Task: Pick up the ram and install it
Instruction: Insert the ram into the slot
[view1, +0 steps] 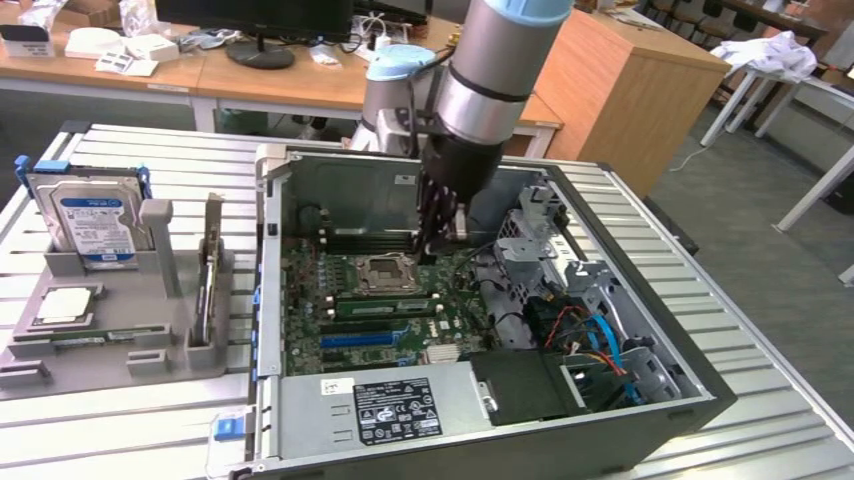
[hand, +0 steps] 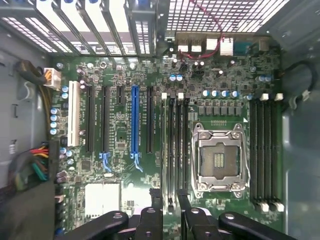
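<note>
Two black fingers (hand: 156, 215) of the claw (hand: 169, 194) stand nearest the wrist lens. They are parted a little, with bare motherboard (hand: 120, 135) showing in the gap and nothing gripped.

Exterior view: the arm (view1: 474, 90) reaches down through the open side of the one computer case (view1: 694, 400). The claw hangs above the board beside the single CPU socket (view1: 380, 272). A drive cage (view1: 534, 240) stands close on the exterior view's right, and there is freer room toward the case wall on the exterior view's left.

The ram (view1: 380, 305), one green stick, lies along the memory slots between the socket and the one blue slot (view1: 358, 338), apart from the claw (whether it is latched cannot be told). The memory slots form two banks, one on each side of the socket. One white slot (hand: 74, 120) lies near the board's edge.

On the slatted worktop (view1: 160, 440), at the exterior view's left, one grey holder (view1: 134, 325) carries one hard drive (view1: 87, 215) upright, with open slats all around it.
</note>
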